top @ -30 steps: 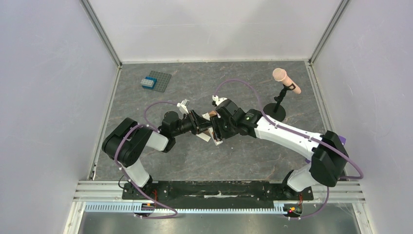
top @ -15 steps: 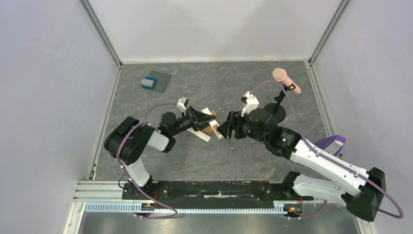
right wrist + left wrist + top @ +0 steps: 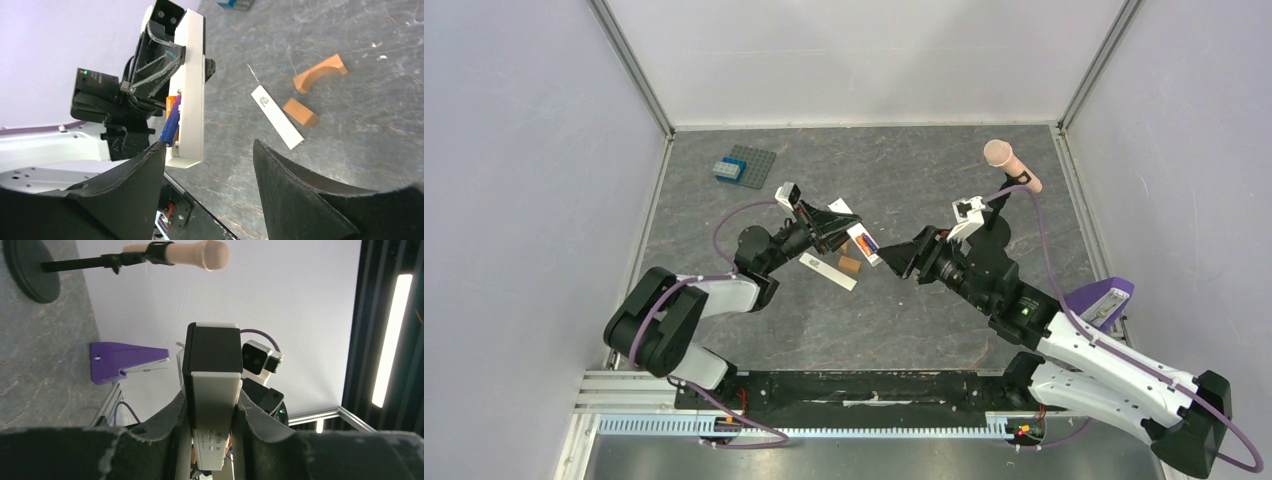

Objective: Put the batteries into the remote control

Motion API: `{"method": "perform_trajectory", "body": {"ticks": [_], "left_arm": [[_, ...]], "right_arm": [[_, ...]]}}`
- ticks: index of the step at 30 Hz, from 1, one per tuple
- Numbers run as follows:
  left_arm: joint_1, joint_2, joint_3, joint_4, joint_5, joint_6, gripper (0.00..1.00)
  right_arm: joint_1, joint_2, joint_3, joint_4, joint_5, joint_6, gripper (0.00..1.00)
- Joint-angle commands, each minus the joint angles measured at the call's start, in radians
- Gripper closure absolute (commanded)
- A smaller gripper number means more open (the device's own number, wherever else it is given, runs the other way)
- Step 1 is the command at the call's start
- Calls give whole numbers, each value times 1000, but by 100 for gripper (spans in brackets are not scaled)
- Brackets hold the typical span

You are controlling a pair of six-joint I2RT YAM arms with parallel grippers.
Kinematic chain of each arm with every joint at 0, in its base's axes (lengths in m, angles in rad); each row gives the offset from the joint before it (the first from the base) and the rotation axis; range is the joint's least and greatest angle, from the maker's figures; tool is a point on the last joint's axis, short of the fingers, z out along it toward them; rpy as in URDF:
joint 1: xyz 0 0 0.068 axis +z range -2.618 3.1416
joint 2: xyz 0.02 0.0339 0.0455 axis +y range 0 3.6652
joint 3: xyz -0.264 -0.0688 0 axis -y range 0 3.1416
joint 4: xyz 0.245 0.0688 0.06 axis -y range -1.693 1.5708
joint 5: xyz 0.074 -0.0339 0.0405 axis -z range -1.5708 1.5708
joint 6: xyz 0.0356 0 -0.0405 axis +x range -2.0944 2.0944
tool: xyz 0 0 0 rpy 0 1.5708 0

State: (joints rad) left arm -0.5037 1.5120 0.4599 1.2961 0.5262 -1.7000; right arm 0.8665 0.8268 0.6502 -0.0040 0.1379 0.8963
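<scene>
Cream-white remote control, gripped by the left hand just left of centre above the desk, wants steady holding while the open, empty right hand beside it presses the tilted blue battery flat beside the orange battery.

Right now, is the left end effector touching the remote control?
Touching. The left wrist view shows the left end effector clamped on the remote control, a finger pressed against each side.
</scene>
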Motion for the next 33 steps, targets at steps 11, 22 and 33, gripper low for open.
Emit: {"method": "perform_trajectory", "body": {"ticks": [11, 22, 33], "left_arm": [[-10, -157, 76, -170, -27, 18, 98], [-9, -177, 68, -175, -16, 50, 98], [-14, -205, 75, -198, 37, 114, 98]], "right_arm": [[-1, -13, -21, 184, 0, 55, 36], [-1, 32, 12, 93, 12, 77, 46], [-1, 73, 39, 13, 31, 129, 54]]}}
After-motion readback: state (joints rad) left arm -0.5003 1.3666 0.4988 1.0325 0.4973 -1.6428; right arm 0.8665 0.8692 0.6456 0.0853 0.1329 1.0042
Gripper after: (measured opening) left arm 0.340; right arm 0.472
